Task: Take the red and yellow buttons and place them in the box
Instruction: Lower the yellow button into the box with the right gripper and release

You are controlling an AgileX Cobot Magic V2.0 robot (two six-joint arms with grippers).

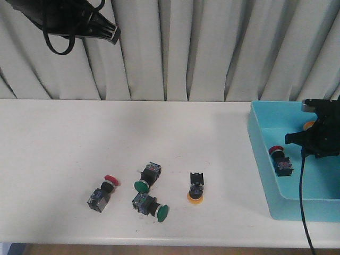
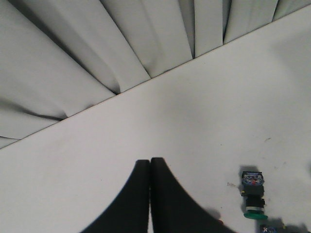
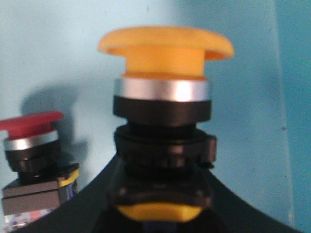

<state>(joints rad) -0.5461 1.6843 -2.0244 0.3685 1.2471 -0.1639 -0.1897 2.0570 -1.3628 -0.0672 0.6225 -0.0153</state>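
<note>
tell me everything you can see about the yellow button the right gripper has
The yellow button has a wide, domed, matte yellow cap on a yellow stem, a shiny silver collar beneath it, then a black ribbed body with a yellow part at its base. The right gripper is shut on that black body, holding the button inside the light-blue box, cap pointing away from the wrist. A red button lies beside it, apart.

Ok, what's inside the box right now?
A red button lies on the box floor. The right end effector is over the box, gripping a yellow button. The arm hides part of the floor, so anything under it can't be seen.
</note>
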